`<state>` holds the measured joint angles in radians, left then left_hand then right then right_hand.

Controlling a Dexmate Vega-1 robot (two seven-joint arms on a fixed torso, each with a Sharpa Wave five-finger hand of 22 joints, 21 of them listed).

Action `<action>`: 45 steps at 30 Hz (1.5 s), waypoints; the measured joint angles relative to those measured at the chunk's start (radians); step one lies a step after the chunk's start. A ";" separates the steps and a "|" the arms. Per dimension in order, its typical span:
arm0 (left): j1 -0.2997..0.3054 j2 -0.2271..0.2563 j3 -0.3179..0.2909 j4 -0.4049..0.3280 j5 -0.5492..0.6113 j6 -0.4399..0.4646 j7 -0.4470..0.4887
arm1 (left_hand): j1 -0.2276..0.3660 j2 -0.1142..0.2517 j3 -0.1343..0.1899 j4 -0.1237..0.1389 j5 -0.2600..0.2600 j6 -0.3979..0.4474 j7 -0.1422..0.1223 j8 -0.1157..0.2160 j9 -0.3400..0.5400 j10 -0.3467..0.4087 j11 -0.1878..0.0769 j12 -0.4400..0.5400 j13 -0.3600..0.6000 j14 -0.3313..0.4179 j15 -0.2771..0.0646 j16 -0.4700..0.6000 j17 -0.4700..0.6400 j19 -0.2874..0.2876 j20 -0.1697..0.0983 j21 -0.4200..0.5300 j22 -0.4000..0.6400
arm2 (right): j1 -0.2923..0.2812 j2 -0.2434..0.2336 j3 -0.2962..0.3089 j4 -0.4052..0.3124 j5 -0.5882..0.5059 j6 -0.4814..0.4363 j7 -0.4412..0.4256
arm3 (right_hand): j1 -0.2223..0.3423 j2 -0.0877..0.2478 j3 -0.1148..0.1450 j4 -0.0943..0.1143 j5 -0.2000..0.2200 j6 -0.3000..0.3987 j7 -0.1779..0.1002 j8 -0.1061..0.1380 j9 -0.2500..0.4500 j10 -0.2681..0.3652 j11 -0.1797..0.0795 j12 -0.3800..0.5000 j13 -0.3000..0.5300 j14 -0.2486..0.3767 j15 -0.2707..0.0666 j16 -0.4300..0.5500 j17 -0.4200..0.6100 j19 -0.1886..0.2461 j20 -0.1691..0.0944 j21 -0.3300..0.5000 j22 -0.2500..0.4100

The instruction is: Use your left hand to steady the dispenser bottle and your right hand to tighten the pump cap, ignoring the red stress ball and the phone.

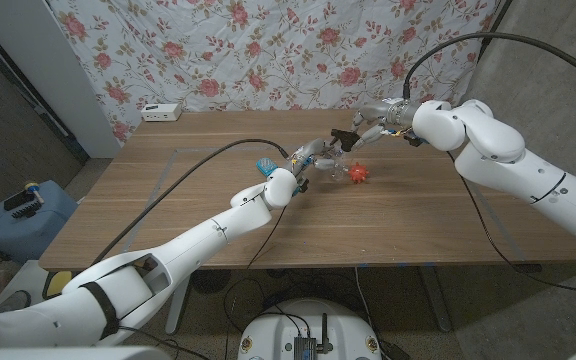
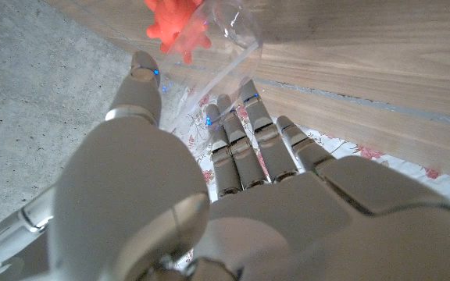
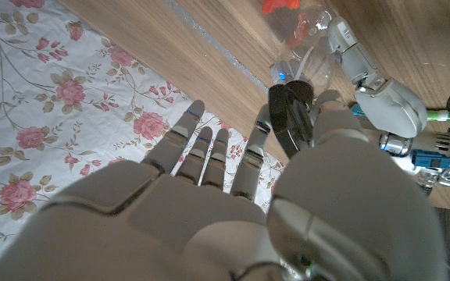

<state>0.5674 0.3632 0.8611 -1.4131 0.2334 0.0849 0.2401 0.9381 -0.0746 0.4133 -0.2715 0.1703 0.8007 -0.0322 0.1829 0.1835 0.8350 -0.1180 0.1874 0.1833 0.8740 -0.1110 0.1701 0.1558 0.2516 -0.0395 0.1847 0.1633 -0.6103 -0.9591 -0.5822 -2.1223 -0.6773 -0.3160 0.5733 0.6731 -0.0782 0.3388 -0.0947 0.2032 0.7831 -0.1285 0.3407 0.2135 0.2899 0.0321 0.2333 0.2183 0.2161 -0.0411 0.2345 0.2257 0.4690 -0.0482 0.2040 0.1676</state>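
Closest to me, my left arm point(image 1: 168, 250) runs up from the near left corner toward the middle of the wooden table point(image 1: 168, 200). Its left hand point(image 1: 303, 165) reaches the clear dispenser bottle point(image 1: 330, 165), which stands a little right of the table's centre. From the left wrist camera I see the fingers point(image 2: 248, 140) stretched out side by side along the clear plastic, thumb on the other side; they look wrapped round the bottle, though I cannot tell how firm the contact is. On top of the bottle sits the black pump cap point(image 1: 342, 138). My right hand point(image 1: 368, 130) comes in from the far right and meets that cap. The right wrist camera shows the thumb lying against the black cap point(image 3: 291, 117) while the other fingers point(image 3: 209, 156) are spread and straight, so whether it truly pinches the cap I cannot tell. Just right of the bottle lies the red spiky ball point(image 1: 358, 173), touching nothing I can make out. Far left on the table sits a small white box point(image 1: 161, 112). Behind hangs a flowered cloth point(image 1: 268, 50).
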 measured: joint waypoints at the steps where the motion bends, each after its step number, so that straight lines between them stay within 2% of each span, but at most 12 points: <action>1: 0.000 0.000 0.000 0.000 0.000 0.000 0.000 | 0.000 0.000 0.000 0.000 0.000 0.000 0.000 -0.001 0.000 0.000 0.000 0.000 0.000 0.000 0.000 0.000 0.000 0.000 0.000 0.000 0.000 | 0.000 0.001 -0.001 -0.001 -0.001 -0.003 0.000 | -0.004 0.004 -0.002 0.003 -0.003 0.004 0.004 0.000 0.000 0.003 -0.002 0.000 0.000 0.000 0.000 0.000 0.000 0.000 0.000 0.000 0.000; 9: -0.003 -0.001 0.000 0.006 -0.002 0.000 -0.001 | 0.000 0.000 0.000 0.000 -0.002 0.000 0.000 -0.001 0.000 0.000 0.000 -0.002 0.000 0.000 0.000 -0.001 0.001 0.000 0.000 0.000 0.000 | -0.007 0.015 -0.012 -0.015 -0.031 -0.058 -0.004 | -0.053 0.005 -0.019 0.019 -0.005 0.061 0.021 0.016 0.000 0.043 0.007 0.007 0.000 0.030 0.001 0.008 0.000 0.026 0.011 0.000 0.002; 13: -0.004 -0.001 0.000 0.010 -0.003 0.000 -0.001 | 0.000 0.000 0.000 0.000 0.002 0.000 0.000 -0.001 0.000 0.000 0.000 0.001 0.001 0.000 0.000 -0.002 0.001 0.000 0.000 0.000 0.000 | -0.011 0.022 -0.017 -0.022 -0.045 -0.080 -0.008 | -0.070 0.009 -0.023 0.023 -0.005 0.113 0.031 0.033 -0.004 0.069 0.004 0.013 0.000 0.048 0.002 0.017 0.000 0.041 0.010 0.000 0.003; 18: -0.006 -0.003 0.000 0.015 -0.005 -0.003 -0.001 | 0.000 0.000 0.000 0.000 0.004 0.000 0.000 -0.001 0.001 0.000 0.000 0.001 0.001 0.000 0.000 -0.002 0.001 0.000 0.000 0.000 0.000 | -0.016 0.031 -0.023 -0.029 -0.065 -0.111 -0.017 | -0.077 0.017 -0.029 0.017 -0.011 0.185 0.041 0.054 -0.009 0.097 0.000 0.016 0.000 0.072 0.000 0.021 -0.001 0.061 0.014 0.000 0.003; 30: -0.014 -0.007 0.000 0.031 -0.008 -0.016 -0.002 | 0.000 0.000 0.000 0.000 0.004 0.000 0.000 0.003 0.001 0.000 0.000 0.001 0.001 0.000 0.000 0.000 0.000 0.000 0.000 0.000 0.000 | -0.029 0.055 -0.037 -0.041 -0.106 -0.163 -0.044 | -0.088 0.028 -0.034 0.012 -0.011 0.302 0.055 0.081 -0.014 0.148 0.002 0.022 -0.005 0.107 0.000 0.028 -0.003 0.086 0.018 0.000 0.003; 40: -0.021 -0.012 0.001 0.044 -0.009 -0.025 -0.003 | 0.000 0.000 0.000 0.000 0.003 0.000 0.000 0.003 0.000 0.000 0.000 0.001 0.001 0.000 0.000 0.000 0.000 0.000 0.000 0.000 0.000 | -0.039 0.070 -0.041 -0.044 -0.122 -0.190 -0.067 | -0.081 0.042 -0.030 0.008 -0.011 0.319 0.055 0.081 -0.018 0.157 -0.007 0.022 -0.005 0.118 0.000 0.028 -0.003 0.095 0.016 0.000 0.003; 45: -0.023 -0.014 0.002 0.049 -0.010 -0.026 -0.003 | 0.000 0.000 0.000 0.000 0.003 0.000 0.000 0.002 0.000 0.000 0.000 0.001 0.001 0.000 0.000 0.000 0.000 0.000 0.000 0.000 0.000 | -0.042 0.074 -0.042 -0.046 -0.129 -0.206 -0.077 | -0.081 0.042 -0.030 0.008 -0.011 0.319 0.055 0.081 -0.018 0.161 -0.004 0.022 -0.005 0.118 0.000 0.028 -0.003 0.095 0.016 0.000 0.003</action>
<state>0.5444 0.3493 0.8632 -1.3646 0.2237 0.0590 0.2375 0.9381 -0.0746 0.4131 -0.2714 0.1736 0.8007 -0.0322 0.1852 0.1835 0.8350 -0.1180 0.1880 0.1840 0.8741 -0.1110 0.1703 0.1559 0.2516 -0.0394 0.1847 0.1633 -0.6524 -0.8854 -0.6243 -2.1686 -0.8064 -0.5220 0.4964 0.5921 -0.0359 0.3091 -0.0871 0.1924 1.1024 -0.0732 0.4219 0.1950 0.4506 0.0286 0.2556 0.2137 0.3341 -0.0411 0.2628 0.2230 0.5637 -0.0319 0.2039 0.1703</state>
